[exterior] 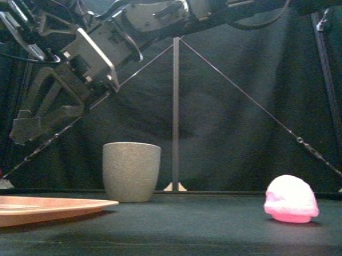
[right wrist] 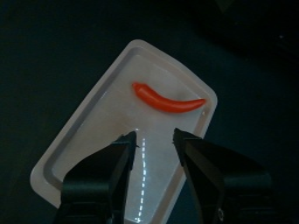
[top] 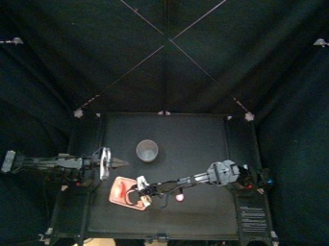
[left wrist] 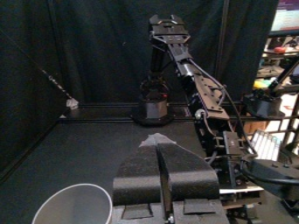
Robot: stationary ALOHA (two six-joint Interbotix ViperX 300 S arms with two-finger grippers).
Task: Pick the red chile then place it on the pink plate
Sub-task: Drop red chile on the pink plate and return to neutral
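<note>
Counter (top: 193,135): red chile (right wrist: 172,99) lies on pink plate (right wrist: 100,131), placement apparently done; right fingers (right wrist: 216,166) spread, empty; left fingers (left wrist: 193,175) pressed together. Retract next.

Grey cup (exterior: 131,171) stands upright toward the back of the table (top: 193,144), left of centre. Off to its right and nearer the front, a rounded pink-and-white toy (exterior: 290,198) sits by itself, well apart from the cup.

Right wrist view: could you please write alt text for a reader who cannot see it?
A red chile lies on the pink tray, with nothing gripping it. The right gripper hangs over the tray with its two jaws open and empty.
</note>
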